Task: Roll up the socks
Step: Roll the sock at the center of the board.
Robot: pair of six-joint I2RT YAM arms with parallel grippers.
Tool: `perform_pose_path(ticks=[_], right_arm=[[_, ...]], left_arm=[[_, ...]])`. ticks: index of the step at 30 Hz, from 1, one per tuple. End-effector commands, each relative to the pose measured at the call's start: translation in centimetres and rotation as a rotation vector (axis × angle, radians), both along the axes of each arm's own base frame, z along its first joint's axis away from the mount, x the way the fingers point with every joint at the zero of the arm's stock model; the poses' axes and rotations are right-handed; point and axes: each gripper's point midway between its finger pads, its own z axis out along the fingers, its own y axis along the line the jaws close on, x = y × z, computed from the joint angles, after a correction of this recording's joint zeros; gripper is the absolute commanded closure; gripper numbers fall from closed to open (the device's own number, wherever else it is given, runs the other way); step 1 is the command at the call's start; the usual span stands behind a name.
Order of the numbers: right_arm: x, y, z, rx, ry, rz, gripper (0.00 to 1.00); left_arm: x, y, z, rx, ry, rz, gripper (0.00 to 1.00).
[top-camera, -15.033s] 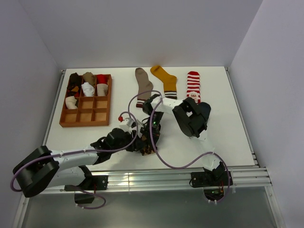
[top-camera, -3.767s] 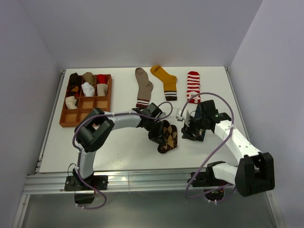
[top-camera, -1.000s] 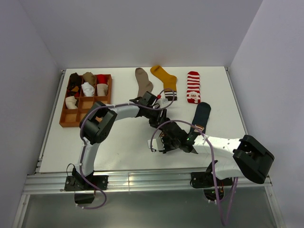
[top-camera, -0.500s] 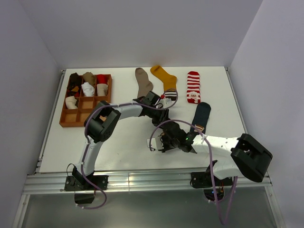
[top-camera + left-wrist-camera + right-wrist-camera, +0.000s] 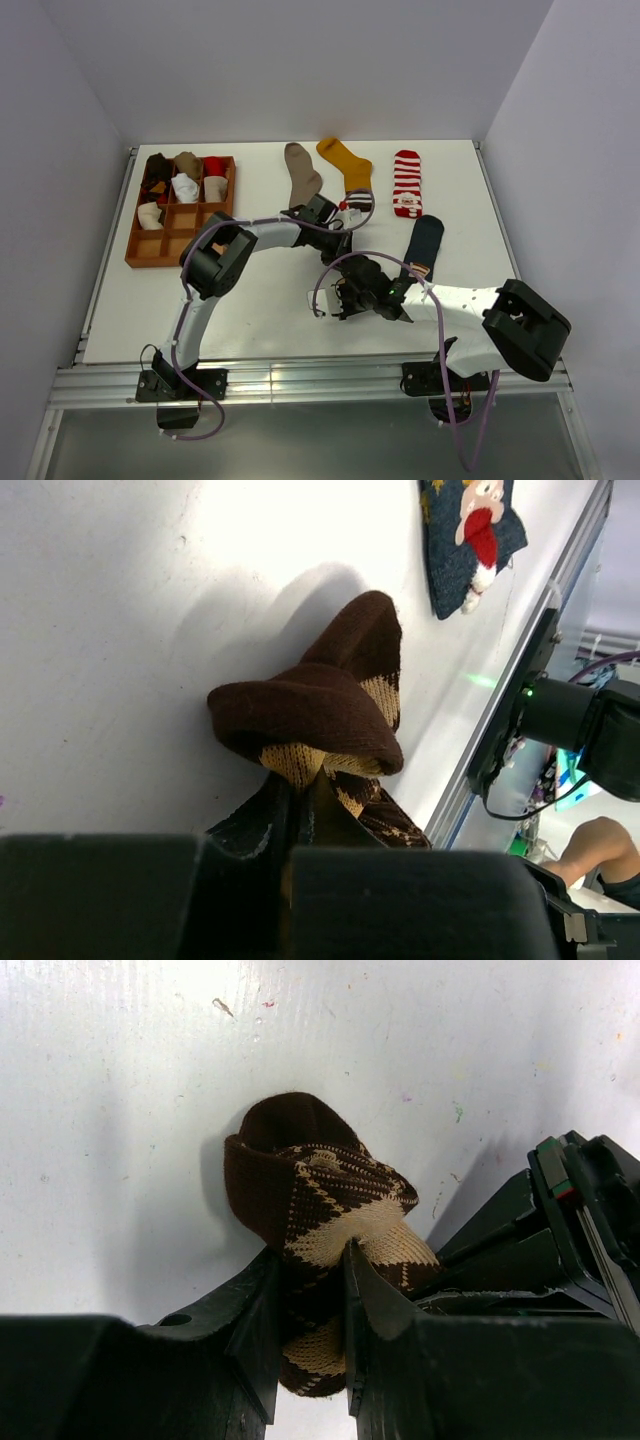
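The brown argyle sock [image 5: 310, 1175] is bunched into a loose lump on the white table, between my two grippers. My right gripper [image 5: 312, 1260] is shut on its cream-and-brown lower part. My left gripper [image 5: 300, 780] comes in from the opposite side and is shut, pinching a yellow-tan fold under the brown argyle sock's [image 5: 315, 705] dark hood. In the top view both grippers meet mid-table, and the arms hide most of the sock. The taupe sock [image 5: 300, 170], mustard sock [image 5: 345, 160], red-white striped sock [image 5: 405, 183] and navy sock [image 5: 425, 240] lie flat.
A wooden grid tray [image 5: 183, 245] at the back left holds several rolled socks in its far cells. The navy sock's cartoon figure [image 5: 470, 530] lies just beyond the bunched sock. The right arm's cable [image 5: 325, 285] loops close to the grippers.
My left gripper has shut on a fold of the argyle sock within the last second. The left arm has shifted noticeably. My right gripper has kept its grip in place.
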Motion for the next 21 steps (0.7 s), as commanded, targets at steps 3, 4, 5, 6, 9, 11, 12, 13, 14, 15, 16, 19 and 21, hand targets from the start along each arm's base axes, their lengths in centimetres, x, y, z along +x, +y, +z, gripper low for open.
perform_pose_path(ticks=[3,4,5,6,9,11,12,13,14,15,16,19,21], right_arm=[[-1.6,-2.1,-1.9,-0.085,0.063,-0.017,0.91],[-1.5,-2.1,-1.8,-0.082,0.059,-0.017,0.91],[-1.5,-2.0,-1.6,-0.078,0.051,-0.011,0.91],[-1.4,-2.0,-1.5,-0.075,0.048,-0.011,0.91],[-1.1,-1.6,-0.9,-0.067,0.037,-0.006,0.91],[-0.9,-1.2,-0.5,-0.062,0.033,0.003,0.92],[-0.8,-1.0,-0.3,-0.053,0.031,0.005,0.92],[-0.7,-0.8,-0.2,-0.049,0.029,0.008,0.92],[-0.6,-0.6,0.2,-0.042,0.026,0.013,0.92],[-0.7,-0.4,0.2,-0.036,0.035,0.019,0.93],[-0.7,-0.2,0.3,-0.031,0.039,0.025,0.93],[-1.3,0.6,0.8,-0.002,0.075,0.049,0.93],[-1.4,0.8,1.1,0.012,0.100,0.054,0.94]], left_arm=[[1.4,1.6,0.1,-0.005,-0.030,0.100,1.00],[1.9,2.3,0.2,-0.001,-0.036,0.128,1.00],[2.1,2.5,1.3,-0.017,-0.047,0.146,1.00],[1.8,3.1,1.0,-0.017,-0.044,0.153,1.00],[2.1,4.4,1.6,-0.004,-0.063,0.208,1.00],[2.9,5.2,2.4,0.003,-0.091,0.264,1.00],[2.7,5.9,2.1,0.018,-0.086,0.283,1.00],[3.0,6.5,2.2,0.033,-0.094,0.315,1.00],[3.7,7.1,2.8,0.048,-0.119,0.361,1.00],[3.7,7.8,2.4,0.068,-0.116,0.387,1.00],[4.2,8.6,2.3,0.088,-0.120,0.423,1.00],[5.1,10.6,2.5,0.156,-0.142,0.525,1.00],[5.4,12.0,2.7,0.198,-0.152,0.595,1.00]])
